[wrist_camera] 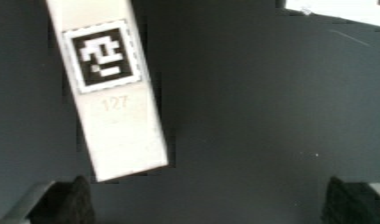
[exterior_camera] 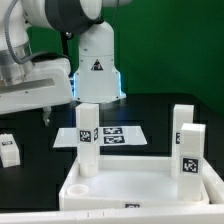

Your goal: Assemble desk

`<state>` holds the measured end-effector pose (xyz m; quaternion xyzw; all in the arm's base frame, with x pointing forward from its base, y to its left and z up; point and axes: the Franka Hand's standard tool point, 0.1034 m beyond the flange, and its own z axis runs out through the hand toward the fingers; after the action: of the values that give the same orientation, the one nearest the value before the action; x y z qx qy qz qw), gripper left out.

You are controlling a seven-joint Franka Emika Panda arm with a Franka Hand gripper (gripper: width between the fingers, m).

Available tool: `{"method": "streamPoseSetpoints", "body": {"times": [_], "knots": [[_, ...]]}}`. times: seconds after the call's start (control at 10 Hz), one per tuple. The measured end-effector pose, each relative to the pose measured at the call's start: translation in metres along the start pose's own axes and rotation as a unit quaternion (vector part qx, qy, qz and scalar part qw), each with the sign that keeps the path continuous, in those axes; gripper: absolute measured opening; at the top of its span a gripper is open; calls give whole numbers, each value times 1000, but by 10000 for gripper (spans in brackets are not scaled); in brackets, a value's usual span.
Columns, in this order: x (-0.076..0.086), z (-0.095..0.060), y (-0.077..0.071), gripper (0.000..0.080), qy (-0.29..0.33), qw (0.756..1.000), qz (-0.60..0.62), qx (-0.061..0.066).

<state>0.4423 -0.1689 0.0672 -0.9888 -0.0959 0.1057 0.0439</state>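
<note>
The white desk top (exterior_camera: 140, 187) lies flat at the front of the dark table. Three legs stand upright in its corners: one on the exterior view's left (exterior_camera: 87, 133) and two on the right (exterior_camera: 181, 122) (exterior_camera: 190, 152), each with a tag. Another leg (exterior_camera: 8, 150) lies loose on the table at the far left. In the wrist view this lying leg (wrist_camera: 119, 110) shows its tag, just ahead of my left fingertip (wrist_camera: 62, 203). My gripper (exterior_camera: 42, 112) (wrist_camera: 208, 205) hangs above it, open, with nothing between the fingers.
The marker board (exterior_camera: 112, 134) lies flat behind the desk top, in front of the robot's white base (exterior_camera: 96, 65). A white edge (wrist_camera: 340, 8) shows at a corner of the wrist view. A green wall backs the scene.
</note>
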Motion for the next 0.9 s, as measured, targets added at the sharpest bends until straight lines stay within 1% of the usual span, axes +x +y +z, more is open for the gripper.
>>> {"method": "streamPoseSetpoints", "body": {"times": [0.1, 0.2, 0.3, 0.5, 0.6, 0.7, 0.8, 0.9], "knots": [[0, 0, 1, 649, -1, 1000, -31, -1], [-1, 0, 3, 649, -4, 999, -42, -5], [-2, 4, 7, 649, -20, 998, -47, -22], [6, 9, 15, 649, -63, 997, -13, -51], [8, 11, 19, 649, -106, 992, 2, -70], [8, 12, 16, 649, -134, 989, -3, -64], [8, 13, 16, 649, -151, 987, 2, -61], [4, 13, 15, 649, -181, 982, 8, -60]]}}
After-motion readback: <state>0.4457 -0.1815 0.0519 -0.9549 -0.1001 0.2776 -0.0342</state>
